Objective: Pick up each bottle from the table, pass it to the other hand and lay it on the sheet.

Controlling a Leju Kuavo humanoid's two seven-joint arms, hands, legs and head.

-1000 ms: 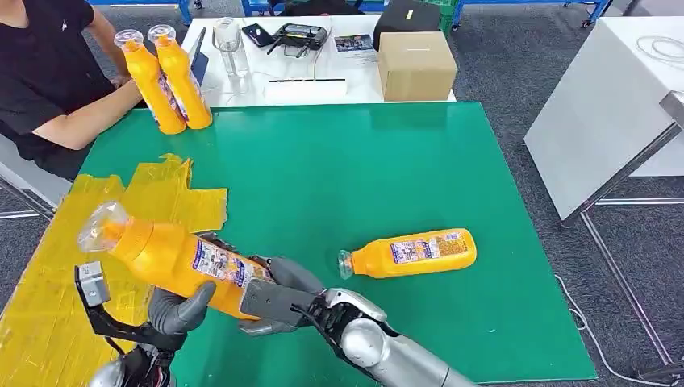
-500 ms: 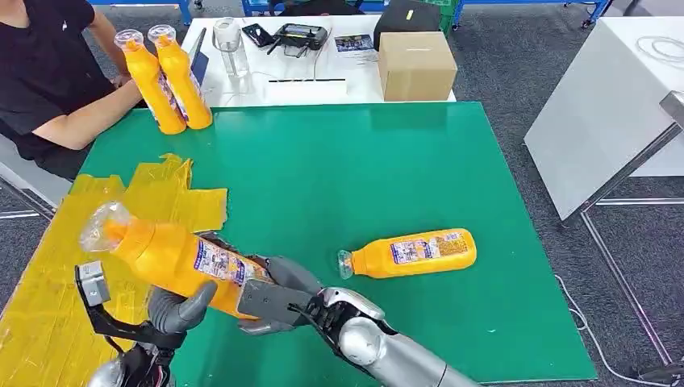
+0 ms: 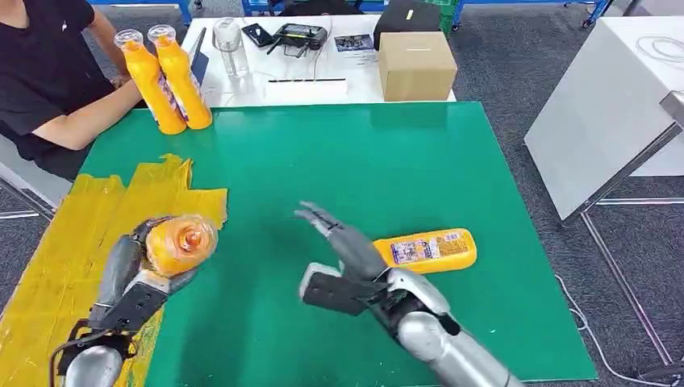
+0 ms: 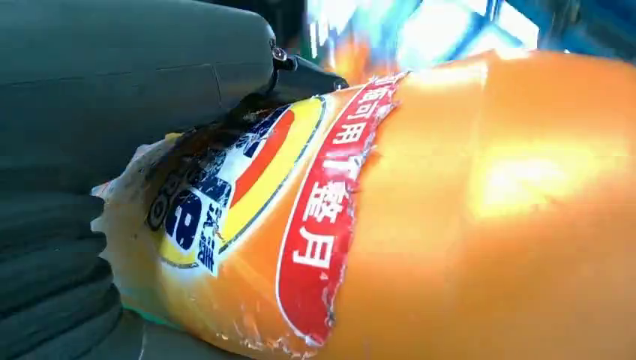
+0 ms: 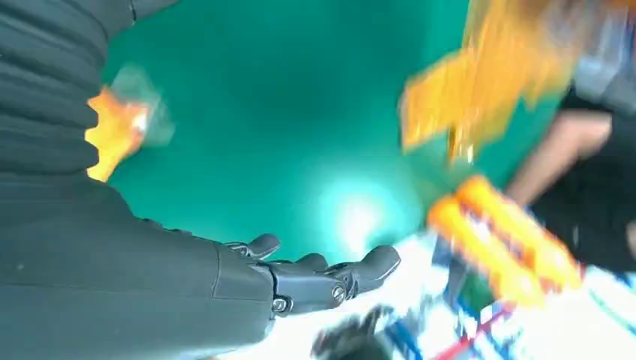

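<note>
My left hand (image 3: 129, 278) grips an orange bottle (image 3: 179, 242) over the edge of the yellow sheet (image 3: 77, 242), its clear cap pointing toward the camera. Close up in the left wrist view, the bottle's label (image 4: 300, 217) lies against the hand (image 4: 90, 150). My right hand (image 3: 343, 258) hovers open above the green mat, fingers spread, beside a second orange bottle (image 3: 427, 251) lying on its side. The right wrist view shows the same open hand (image 5: 315, 281) over the mat. Two more orange bottles (image 3: 165, 76) stand upright at the mat's far left corner.
A person in black sits at the far left, an arm (image 3: 89, 121) by the standing bottles. Behind the green mat (image 3: 363, 161) a white table carries a cardboard box (image 3: 416, 64), a clear cup (image 3: 229, 44) and a controller (image 3: 298, 35). Another white table (image 3: 605, 121) stands at right.
The right hand has let go of the bottle and drawn away to the right, opening. The left hand now holds the bottle alone and has swung it toward the sheet, cap toward the camera.
</note>
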